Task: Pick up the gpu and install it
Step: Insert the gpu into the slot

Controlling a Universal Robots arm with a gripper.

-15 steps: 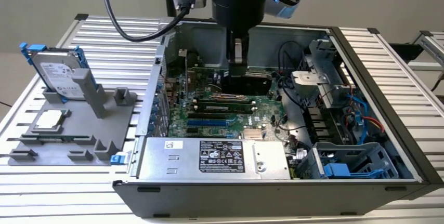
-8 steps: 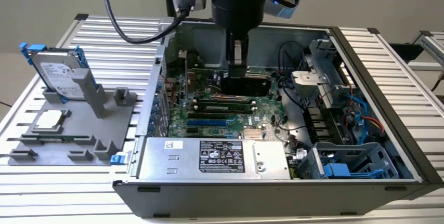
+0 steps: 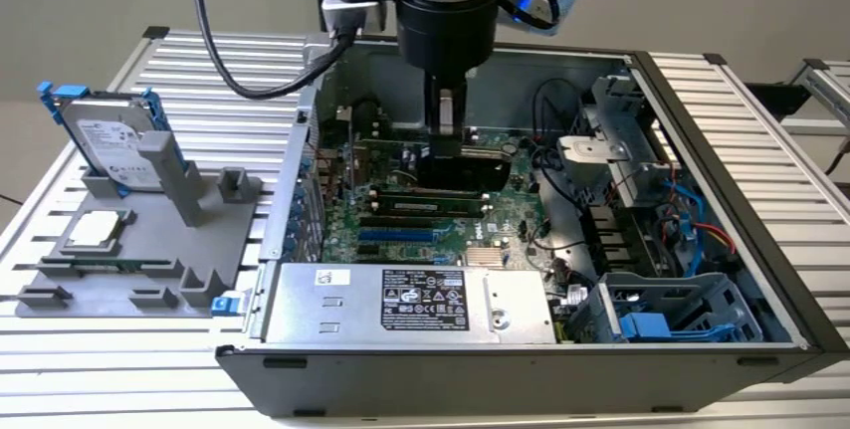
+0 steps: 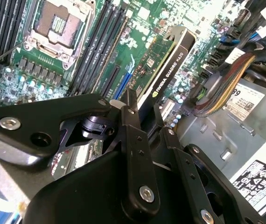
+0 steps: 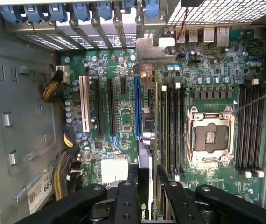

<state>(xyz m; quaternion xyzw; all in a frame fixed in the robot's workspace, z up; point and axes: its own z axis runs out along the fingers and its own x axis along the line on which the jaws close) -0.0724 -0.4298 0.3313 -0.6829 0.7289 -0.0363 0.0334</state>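
1. Pinching the flat gpu card (image 4: 166, 67) with its green circuit board and black cooler shroud, the black pincer (image 4: 144, 116) hangs inside the open black computer case (image 3: 743, 200), its fingers pressed against the card's two faces.
2. Held edge-down, the gpu stands over the green motherboard (image 5: 123, 116), close to the long blue expansion slot (image 5: 137, 107) (whether its edge already touches the slot is hidden).
3. Judging by this, picking up is done and installing is in hand.
4. Seating calls for a straight push with the silver end bracket (image 5: 148, 49) lined up at the rear openings; a tilt could jam it.
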